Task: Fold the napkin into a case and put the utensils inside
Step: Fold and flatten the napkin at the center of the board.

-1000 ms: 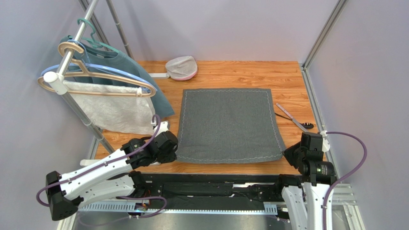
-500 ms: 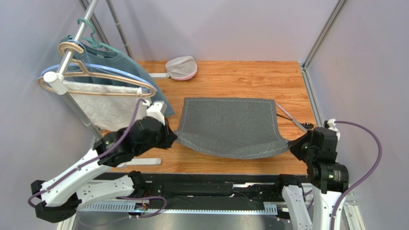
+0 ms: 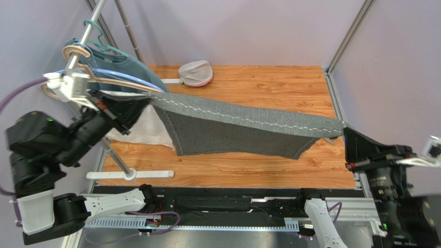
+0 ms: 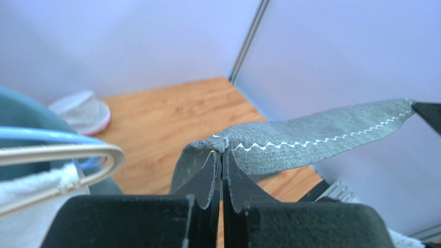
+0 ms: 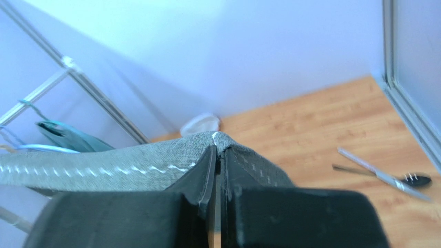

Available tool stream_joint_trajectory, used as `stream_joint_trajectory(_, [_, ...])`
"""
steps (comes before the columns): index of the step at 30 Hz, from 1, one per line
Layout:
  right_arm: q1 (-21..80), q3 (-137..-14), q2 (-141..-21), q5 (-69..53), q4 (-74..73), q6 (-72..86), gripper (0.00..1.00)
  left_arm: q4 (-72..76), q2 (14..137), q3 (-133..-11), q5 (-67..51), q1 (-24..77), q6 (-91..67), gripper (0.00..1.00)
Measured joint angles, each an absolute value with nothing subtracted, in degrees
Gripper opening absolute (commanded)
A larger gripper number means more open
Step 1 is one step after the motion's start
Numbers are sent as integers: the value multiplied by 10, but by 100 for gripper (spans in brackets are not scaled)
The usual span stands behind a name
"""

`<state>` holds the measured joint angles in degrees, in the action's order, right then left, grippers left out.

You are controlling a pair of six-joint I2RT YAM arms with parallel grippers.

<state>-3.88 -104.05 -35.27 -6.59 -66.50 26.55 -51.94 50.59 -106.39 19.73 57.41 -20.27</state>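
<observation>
- Both arms have risen since a second ago, and the napkin (image 3: 233,129), which then lay flat on the surface (image 3: 259,82), now hangs in the air between them.
- The left claw (image 4: 221,157) is clamped on one corner of the napkin. Its jaws are pressed together on the stitched edge (the pale zigzag line runs off from there toward the other arm).
- The right claw (image 5: 219,151) is pinched tight on the other end of that same edge.
- The held edge stretches taut from beside the hangers (image 3: 103,82) on the left to the right edge of the surface.
- The rest of the cloth sags below that edge. I cannot tell whether its lowest part touches the wood.
- The utensils lie on the surface at the right, a silver piece (image 5: 380,175) and a black one (image 5: 416,180), crossing near their middles.
- A white towel (image 3: 155,129) hangs behind the napkin's left end, with a teal garment (image 3: 129,64) above it.
</observation>
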Motion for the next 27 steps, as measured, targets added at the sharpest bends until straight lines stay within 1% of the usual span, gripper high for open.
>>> stream_joint_trajectory(3, [-38, -1085, -344, -78, -642, 265, 0, -520, 511, -1134, 186, 575, -181, 0])
stream_joint_trajectory(5, [-38, -1088, -344, -82, -625, 267, 0, -521, 520, -1158, 186, 578, -171, 0])
stream_joint_trajectory(8, [-38, -1045, -345, -75, -592, 270, 0, -520, 554, -1167, 223, 578, -157, 0])
stream_joint_trajectory(11, [-38, -965, -359, -61, -553, 274, 0, -516, 606, -1158, 282, 565, -142, 0])
stream_joint_trajectory(15, [-38, -877, -448, -51, -501, 274, 0, -507, 705, -1134, 310, 502, -140, 0])
stream_joint_trajectory(20, [-37, -796, -573, -50, -427, 269, 0, -472, 825, -1056, 337, 444, -140, 0])
stream_joint_trajectory(24, [-37, -754, -666, -55, -364, 262, 0, -443, 896, -1014, 359, 417, -142, 0])
stream_joint_trajectory(27, [-37, -752, -743, -60, -319, 260, 0, -414, 949, -1007, 383, 394, -147, 0])
